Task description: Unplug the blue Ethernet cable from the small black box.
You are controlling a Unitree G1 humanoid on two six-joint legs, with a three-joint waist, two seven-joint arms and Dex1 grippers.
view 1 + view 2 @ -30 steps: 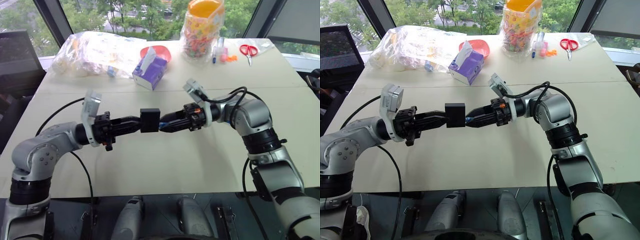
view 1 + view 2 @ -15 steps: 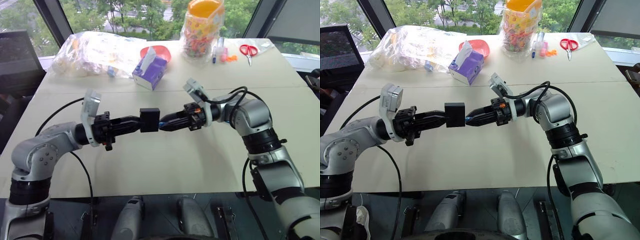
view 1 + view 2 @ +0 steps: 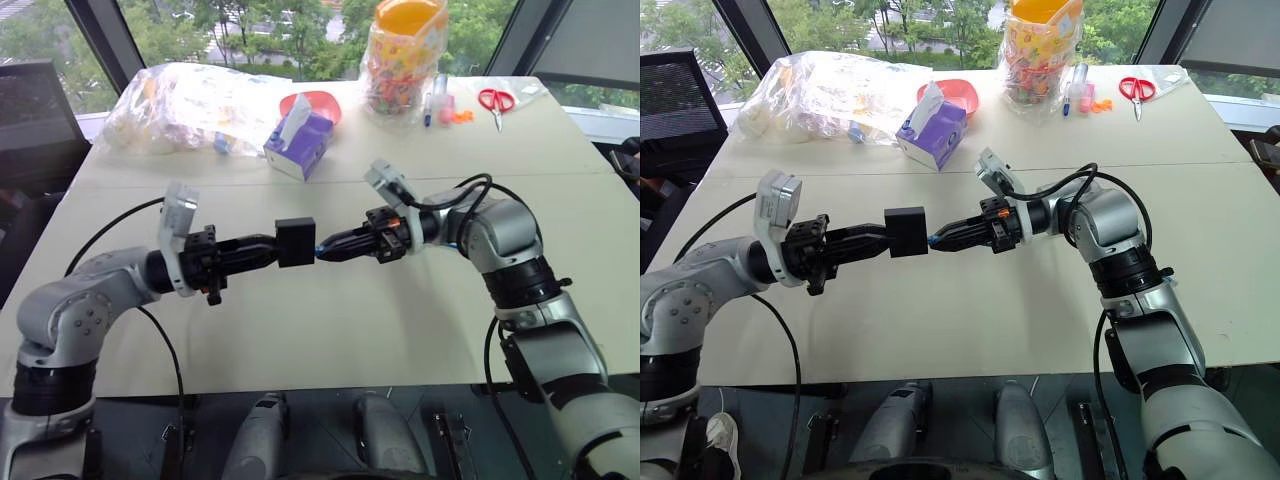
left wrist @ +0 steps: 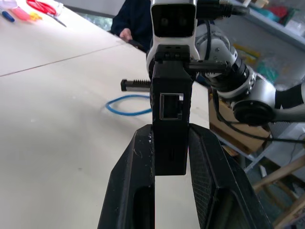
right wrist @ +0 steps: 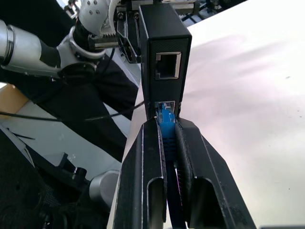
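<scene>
Both grippers meet above the middle of the table. The small black box (image 3: 296, 242) hangs in the air with my left gripper (image 3: 272, 248) shut on one of its sides. From the opposite side my right gripper (image 3: 325, 246) is shut on the plug of the blue Ethernet cable (image 5: 165, 118), which sits in the box's lower port. In the right wrist view an empty port (image 5: 167, 65) shows above that plug. In the left wrist view the box (image 4: 169, 109) stands between my fingers (image 4: 143, 157), and a loop of blue cable (image 4: 125, 106) shows behind it.
At the back of the table lie a purple tissue box (image 3: 300, 140), a clear plastic bag (image 3: 190, 95), a red bowl (image 3: 322, 102), a jar of colourful items (image 3: 405, 55), pens (image 3: 438, 104) and red scissors (image 3: 497, 99). A person (image 4: 138, 19) is beyond the table.
My right gripper's fingers have closed on the blue plug at the box. Both hands have stayed where they were.
</scene>
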